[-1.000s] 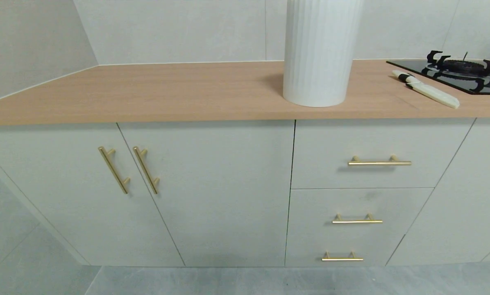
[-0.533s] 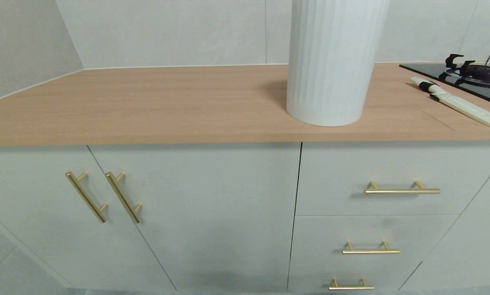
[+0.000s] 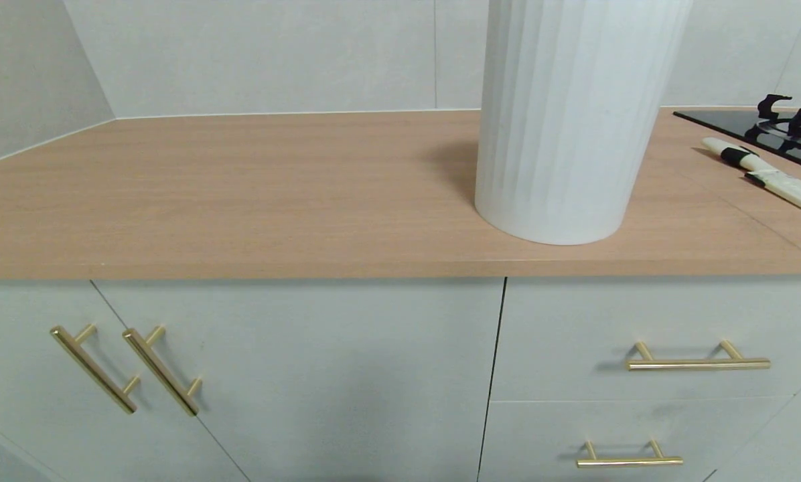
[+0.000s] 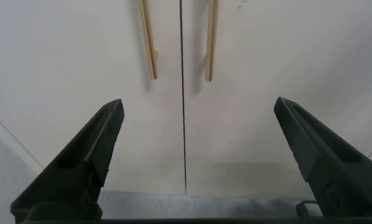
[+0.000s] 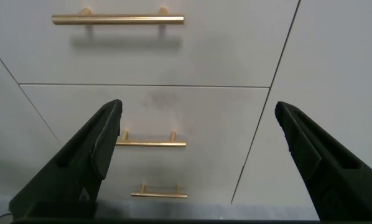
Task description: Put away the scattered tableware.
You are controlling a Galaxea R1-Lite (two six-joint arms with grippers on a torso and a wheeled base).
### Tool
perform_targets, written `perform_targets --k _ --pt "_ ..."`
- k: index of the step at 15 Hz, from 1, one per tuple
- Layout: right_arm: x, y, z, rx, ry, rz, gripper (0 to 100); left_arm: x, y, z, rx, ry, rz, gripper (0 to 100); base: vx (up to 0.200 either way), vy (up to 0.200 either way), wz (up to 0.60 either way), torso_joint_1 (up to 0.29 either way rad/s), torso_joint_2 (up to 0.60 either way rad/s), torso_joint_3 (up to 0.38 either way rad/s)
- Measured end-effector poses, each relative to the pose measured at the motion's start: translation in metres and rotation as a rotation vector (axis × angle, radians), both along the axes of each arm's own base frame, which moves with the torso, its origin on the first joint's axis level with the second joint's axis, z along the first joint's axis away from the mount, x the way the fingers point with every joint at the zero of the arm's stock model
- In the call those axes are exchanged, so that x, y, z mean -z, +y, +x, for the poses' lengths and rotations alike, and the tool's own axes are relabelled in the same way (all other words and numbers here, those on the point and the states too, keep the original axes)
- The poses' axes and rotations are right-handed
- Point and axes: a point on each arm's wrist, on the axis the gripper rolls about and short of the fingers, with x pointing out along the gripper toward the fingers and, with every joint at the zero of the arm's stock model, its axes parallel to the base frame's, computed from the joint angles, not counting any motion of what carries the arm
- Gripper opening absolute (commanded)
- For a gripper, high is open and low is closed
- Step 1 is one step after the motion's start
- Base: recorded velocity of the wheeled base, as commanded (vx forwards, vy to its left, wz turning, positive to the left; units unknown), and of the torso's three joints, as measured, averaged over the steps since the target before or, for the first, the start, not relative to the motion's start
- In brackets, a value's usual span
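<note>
Knife (image 3: 769, 178): one, lay on the surface (image 3: 240, 201) near one white bin (image 3: 561, 120).
Left fingers (image 4: 99, 149): stood wide, empty.
Right fingers (image 5: 96, 149): stood wide, empty.

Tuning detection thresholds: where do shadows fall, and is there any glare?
Head view: white container throws a soft shadow leftward on the countertop; the black hob mirrors its pan support. Right wrist view: faint shadow under the top drawer handle. No harsh glare.

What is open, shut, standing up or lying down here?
Cupboard doors: shut.
Drawers: shut.
White ribbed container: standing upright on the counter.
Knife: lying flat on the counter.
Left tool: open, empty.
Right tool: open, empty.
</note>
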Motion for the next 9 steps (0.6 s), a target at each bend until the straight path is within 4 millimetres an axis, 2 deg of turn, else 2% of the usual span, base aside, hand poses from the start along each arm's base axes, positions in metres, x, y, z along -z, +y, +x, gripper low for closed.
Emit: perform_targets --k 3,9 --pt "0.0 0.0 0.0 0.0 0.0 0.0 100 0.0 0.0 0.0 0.0 0.0 0.0 100 0.0 0.0 0.0 0.0 0.0 0.0" --pt "0.0 0.0 0.0 0.0 0.001 0.0 100 0.0 0.0 0.0 0.0 0.0 0.0 100 0.0 -0.2 0.0 0.002 0.0 0.002"
